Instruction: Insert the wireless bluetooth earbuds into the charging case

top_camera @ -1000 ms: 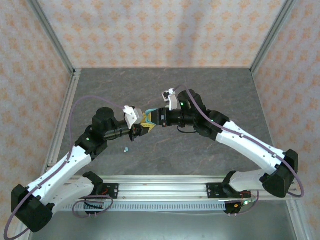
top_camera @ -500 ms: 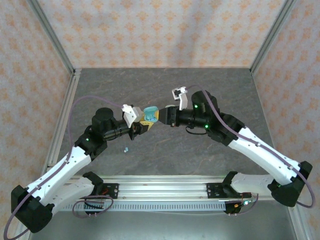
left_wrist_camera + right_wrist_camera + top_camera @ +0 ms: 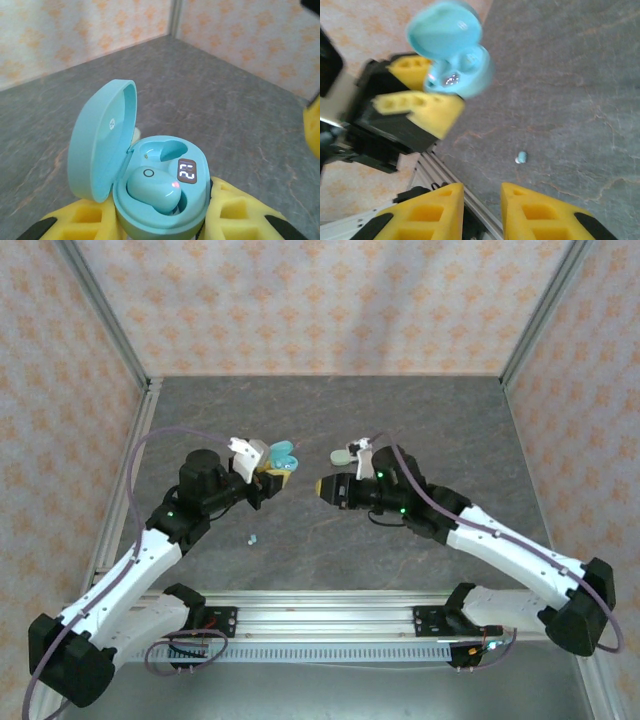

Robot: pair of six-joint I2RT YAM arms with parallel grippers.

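My left gripper (image 3: 160, 222) is shut on the base of a light teal charging case (image 3: 160, 200), whose lid (image 3: 102, 137) stands open to the left. One teal earbud (image 3: 152, 187) sits in the near socket with a red light on it; the far socket (image 3: 167, 150) is hollow, beside a lit display. From above, the case (image 3: 283, 458) is held over the table's middle by the left gripper (image 3: 268, 476). My right gripper (image 3: 322, 486) hovers apart to its right, open, nothing between its yellow fingers (image 3: 425, 215). A second tiny earbud (image 3: 251, 538) lies loose on the table, also the small blue earbud (image 3: 521, 157).
The grey stone-look table (image 3: 330, 410) is walled by patterned panels with metal posts. An aluminium rail (image 3: 320, 620) runs along the near edge by the arm bases. In the right wrist view the held case (image 3: 452, 55) is up left, the left gripper's yellow pads (image 3: 417, 107) below it.
The right gripper has drawn back from the case, to the right and slightly down. The left gripper has carried the open case a little left and back.
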